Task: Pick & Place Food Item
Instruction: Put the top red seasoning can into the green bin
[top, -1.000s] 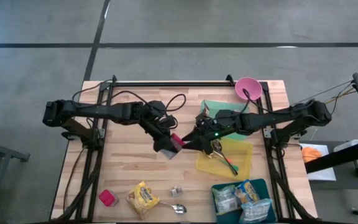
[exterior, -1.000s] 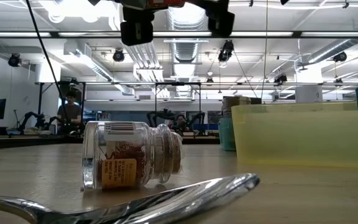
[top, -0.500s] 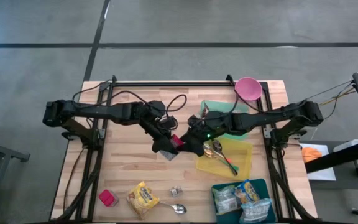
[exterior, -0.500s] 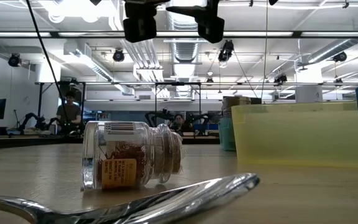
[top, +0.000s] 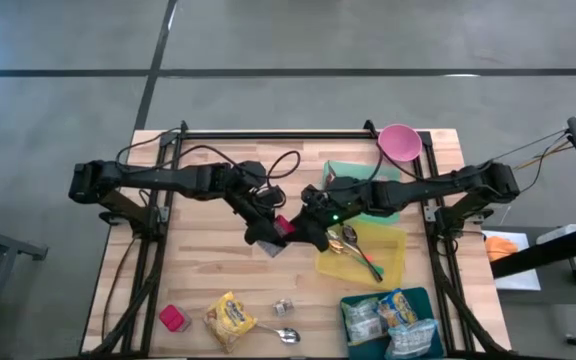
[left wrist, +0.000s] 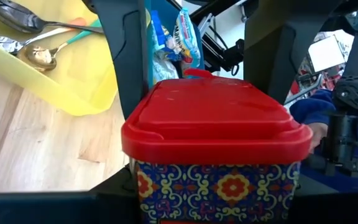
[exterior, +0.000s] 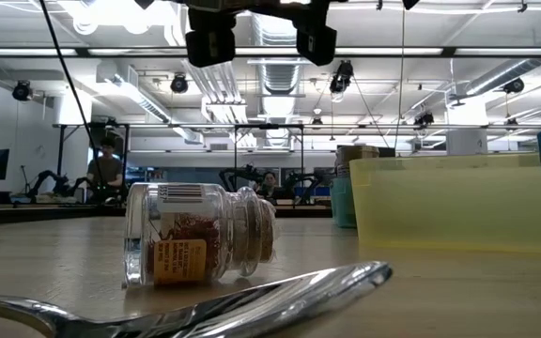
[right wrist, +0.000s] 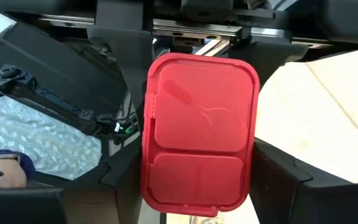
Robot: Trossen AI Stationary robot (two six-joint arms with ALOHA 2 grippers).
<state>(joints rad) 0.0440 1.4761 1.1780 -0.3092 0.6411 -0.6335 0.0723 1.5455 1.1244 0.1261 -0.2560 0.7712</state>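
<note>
Left hand (top: pixel 274 229) gripping red-lidded spice tin (left wrist: pixel 215 149) just beside the yellow tray (top: pixel 392 262), above the worktop (top: pixel 198 270); right hand (top: pixel 306 226) at its lid, closure indiscernible.

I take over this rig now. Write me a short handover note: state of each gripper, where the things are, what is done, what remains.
Left gripper: shut on the red-lidded tin, held above mid-table.
Right gripper: at the tin's lid, fingers on both sides; grip not confirmed.
Yellow tray: holds spoons. Teal bin: holds snack packets. Spice jar, yellow bag and small red cube lie on the table.
Done: tin lifted.
Left: finish the handover, place the tin.
</note>
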